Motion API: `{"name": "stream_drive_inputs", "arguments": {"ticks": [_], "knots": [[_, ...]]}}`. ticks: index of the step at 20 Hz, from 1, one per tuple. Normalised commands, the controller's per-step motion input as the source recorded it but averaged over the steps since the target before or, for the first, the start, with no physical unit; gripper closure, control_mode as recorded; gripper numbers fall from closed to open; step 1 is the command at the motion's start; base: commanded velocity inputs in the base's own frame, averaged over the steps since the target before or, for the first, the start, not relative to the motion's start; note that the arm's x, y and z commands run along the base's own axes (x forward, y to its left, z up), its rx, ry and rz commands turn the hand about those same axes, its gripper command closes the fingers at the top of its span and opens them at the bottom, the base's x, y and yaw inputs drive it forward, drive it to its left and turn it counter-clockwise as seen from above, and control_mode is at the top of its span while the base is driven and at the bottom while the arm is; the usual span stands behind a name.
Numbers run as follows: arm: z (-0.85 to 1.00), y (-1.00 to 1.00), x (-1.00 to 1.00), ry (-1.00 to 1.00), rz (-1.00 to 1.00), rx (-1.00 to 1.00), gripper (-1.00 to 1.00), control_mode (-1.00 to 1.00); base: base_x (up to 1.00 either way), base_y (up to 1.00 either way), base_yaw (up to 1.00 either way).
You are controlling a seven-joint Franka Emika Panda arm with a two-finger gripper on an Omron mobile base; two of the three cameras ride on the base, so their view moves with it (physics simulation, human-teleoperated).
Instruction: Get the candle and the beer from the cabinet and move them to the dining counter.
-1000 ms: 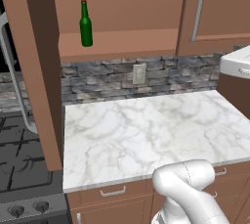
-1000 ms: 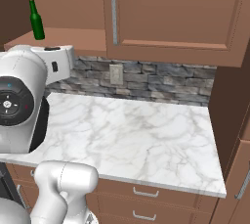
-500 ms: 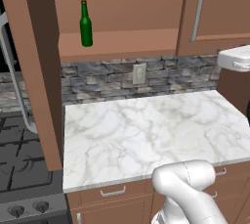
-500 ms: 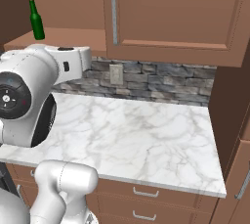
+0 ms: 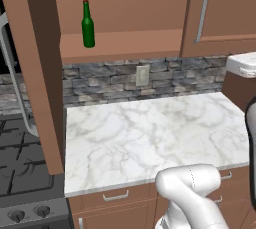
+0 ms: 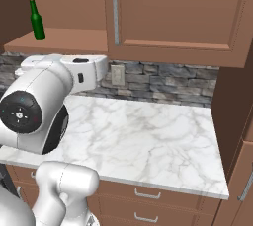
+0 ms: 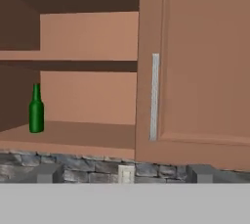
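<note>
The beer [image 5: 88,25], a slim dark green bottle with a red cap, stands upright at the left of the lower shelf in the open cabinet [image 5: 125,43]. It also shows as the beer [image 6: 36,20] and the beer [image 7: 35,110]. In the hand view my gripper [image 7: 123,174] is open, its two dark fingertips [image 7: 46,173] set wide apart with nothing between them. It faces the cabinet [image 7: 205,71] from a distance, a little above the cabinet's bottom edge, and the beer is to the left. The candle and the dining counter are out of view.
A marble worktop [image 5: 150,133] with a stone backsplash [image 5: 165,75] and an outlet [image 5: 143,75] lies under the cabinet. The swung-open left door [image 5: 40,73] juts out over the worktop's left edge. A stove [image 5: 20,173] sits at the left, drawers [image 6: 148,195] below.
In the right base view my arm has swung, and the hand has shifted to the right and a little down. The beer has stayed in place.
</note>
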Motion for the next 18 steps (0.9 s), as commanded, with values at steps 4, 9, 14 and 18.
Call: {"name": "stream_drive_inputs", "arguments": {"ticks": [4, 9, 14, 18], "knots": [[-0.14, -0.04, 0.39, -0.03, 0.0, 0.0, -1.0, -1.0, 0.0, 0.0, 0.0], [0.0, 0.0, 0.4, 0.0, 0.0, 0.0, -1.0, -1.0, 0.0, 0.0, 0.0], [0.0, 0.0, 0.35, 0.0, 0.0, 0.0, -1.0, -1.0, 0.0, 0.0, 0.0], [0.0, 0.0, 0.33, 0.0, -0.05, 0.0, -1.0, -1.0, 0.0, 0.0, 0.0]]}}
